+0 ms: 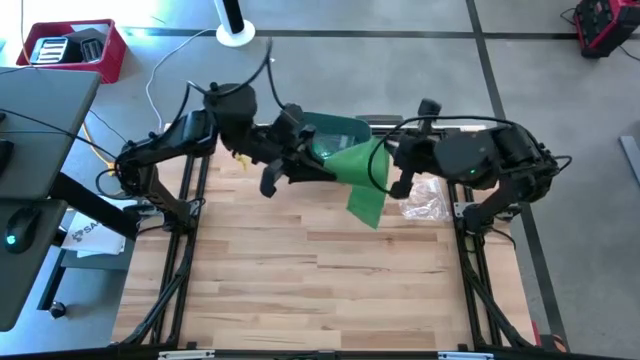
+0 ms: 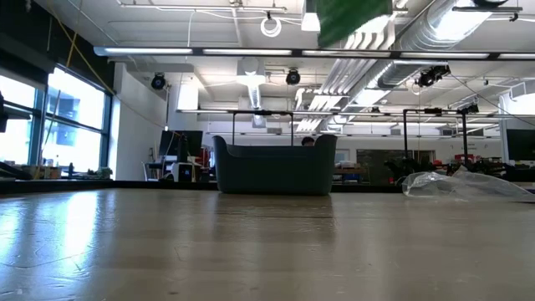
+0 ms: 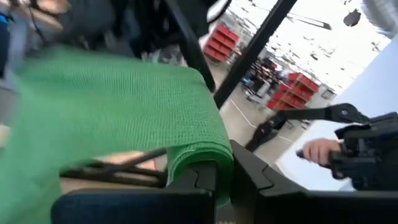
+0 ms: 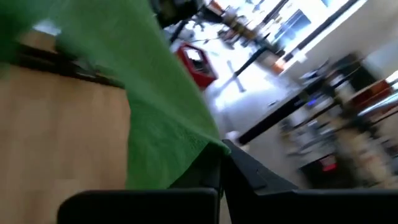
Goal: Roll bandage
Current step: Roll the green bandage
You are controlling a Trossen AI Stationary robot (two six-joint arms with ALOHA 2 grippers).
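Both arms met above the far half of the wooden table (image 1: 300,290), holding a green bandage (image 1: 362,178) up in the air between them. The left gripper (image 1: 322,168) came in from the left edge side and had its fingers (image 3: 199,180) pressed together on one end of the bandage, where the mesh cloth was wound into a layered roll. The right gripper (image 1: 385,160) reached from the right edge side and pinched the other end, its fingers (image 4: 242,168) closed on a corner of the cloth. Between the two grips the bandage hung as a loose, unrolled sheet, its free end drooping toward the table's middle without touching the surface.

Behind the bandage, at the table's far edge, stood a dark green bin (image 1: 335,133), upright, seen in the low view as a dark tub (image 2: 274,164). A crumpled clear plastic wrapper (image 1: 428,203) lay on the table near the right edge, just beneath the right arm. In the low view only the bandage's lower edge (image 2: 351,17) showed, high above the tabletop.
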